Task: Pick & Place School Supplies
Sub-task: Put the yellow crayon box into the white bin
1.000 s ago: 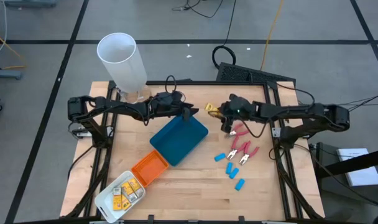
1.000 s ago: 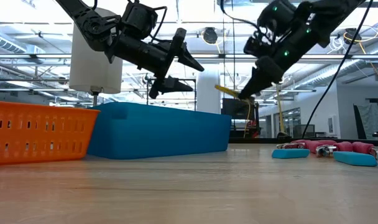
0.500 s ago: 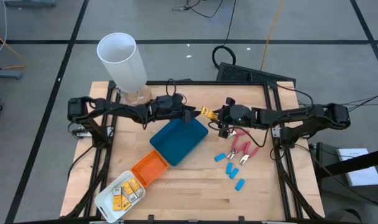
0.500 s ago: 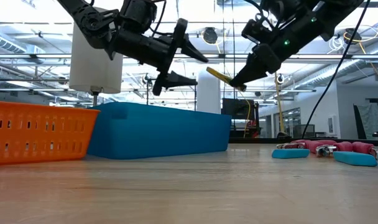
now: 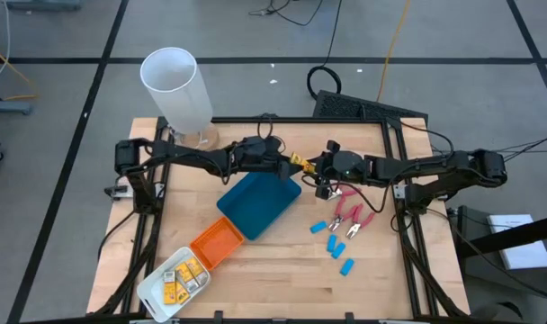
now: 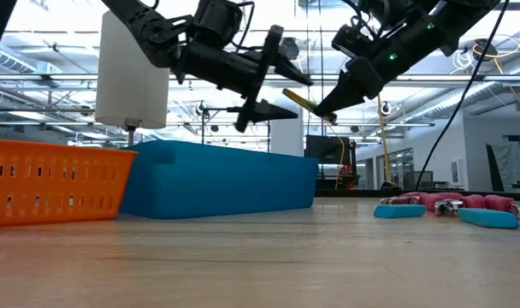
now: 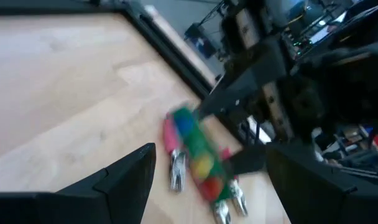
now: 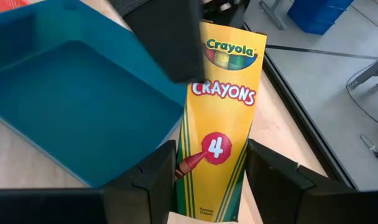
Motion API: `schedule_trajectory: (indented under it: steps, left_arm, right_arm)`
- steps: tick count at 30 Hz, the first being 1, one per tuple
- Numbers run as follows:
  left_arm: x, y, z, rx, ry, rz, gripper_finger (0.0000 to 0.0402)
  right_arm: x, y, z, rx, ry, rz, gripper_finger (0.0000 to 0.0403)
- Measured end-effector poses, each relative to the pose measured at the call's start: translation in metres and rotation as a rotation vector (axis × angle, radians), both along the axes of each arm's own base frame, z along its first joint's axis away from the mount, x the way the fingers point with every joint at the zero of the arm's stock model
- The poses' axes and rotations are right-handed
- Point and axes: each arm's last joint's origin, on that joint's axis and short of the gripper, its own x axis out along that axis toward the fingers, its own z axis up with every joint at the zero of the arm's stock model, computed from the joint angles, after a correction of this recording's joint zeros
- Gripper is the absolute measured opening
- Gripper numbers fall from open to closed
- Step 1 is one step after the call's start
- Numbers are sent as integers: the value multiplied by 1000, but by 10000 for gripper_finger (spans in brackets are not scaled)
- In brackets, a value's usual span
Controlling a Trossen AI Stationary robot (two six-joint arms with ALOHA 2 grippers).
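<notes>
My right gripper [image 5: 313, 167] is shut on a yellow four-crayon box [image 8: 221, 118] and holds it in the air over the far right corner of the teal tray [image 5: 258, 203]. My left gripper [image 5: 289, 165] is open, level, right at the box's free end [image 6: 296, 97]. One of its dark fingers [image 8: 167, 37] stands in front of the box's top corner; whether it touches, I cannot tell. More yellow boxes lie in the white tray [image 5: 174, 281]. Light-blue oblong pieces [image 5: 334, 243] and three pink-handled tools [image 5: 350, 216] lie flat on the table's right side. My right gripper pinches the crayon box's bottom end [image 8: 207, 186] between its two fingers [image 8: 155, 177], across the narrow width. It comes slanting down from the table's right side. The box is lifted clear and sticks out beyond the fingertips toward the left gripper, tilted up at its free end.
An orange tray [image 5: 218, 241] sits between the teal and white trays, in a slanted row toward the near left corner. A tall white cylinder [image 5: 176, 85] stands at the far left. Bare wood shows at the near middle [image 5: 273, 270].
The right gripper carried the crayon box up and a little toward the table's left, then held still. The left gripper reached toward the right, closing on the box's free end, and stayed open.
</notes>
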Motion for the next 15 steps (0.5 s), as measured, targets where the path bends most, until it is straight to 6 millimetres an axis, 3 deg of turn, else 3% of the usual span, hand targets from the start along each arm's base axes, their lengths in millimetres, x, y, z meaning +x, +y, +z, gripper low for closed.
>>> schedule_trajectory:
  steps: [11,15]
  left_arm:
    - [-2,14,7,-71,1,-101,306]
    - [-2,15,5,-81,25,-97,283]
  right_arm:
    - [-1,0,-2,4,29,0,171]
    - [-2,0,-3,4,32,0,171]
